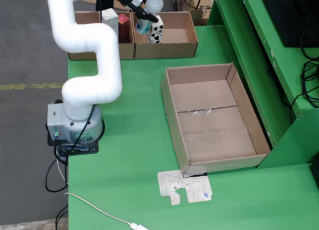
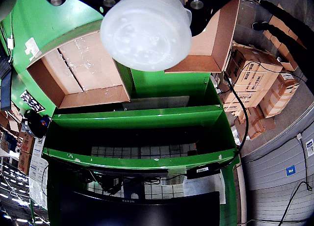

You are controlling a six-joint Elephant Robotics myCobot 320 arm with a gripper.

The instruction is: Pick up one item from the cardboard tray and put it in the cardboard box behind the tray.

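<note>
Bottle (image 1: 149,10), pale with a whitish rounded end and a bluish lower part, held aloft at the back of the table, over the left part of the right-hand small box (image 1: 167,36) as the fixed view shows it. In the riding view its white end (image 2: 145,29) fills the top centre, right under the camera. Gripper (image 1: 142,13) is closed around the bottle; black fingers clamp it from the side.

Just below the bottle stands a white carton with black spots (image 1: 156,31), inside that box and very near the bottle's lower end. Whether they touch, cannot tell.

Left of it, a second small box (image 1: 102,38) holds a white carton (image 1: 110,20) and a red-pink pack (image 1: 123,24).

The big open tray (image 1: 212,117) sits mid-table, empty, tape across its floor. A flattened scrap of card (image 1: 185,186) lies in front of it on the green table (image 1: 129,155).

Judgement: bottle is at the drop stage. To do it well:
- shift clear of the spotted carton before lowering, so it is not knocked over;
- descend toward bare box floor, keeping inside the walls;
- release low, not from height, since a rounded bottle may roll or bounce;
- lift straight up afterward.
</note>
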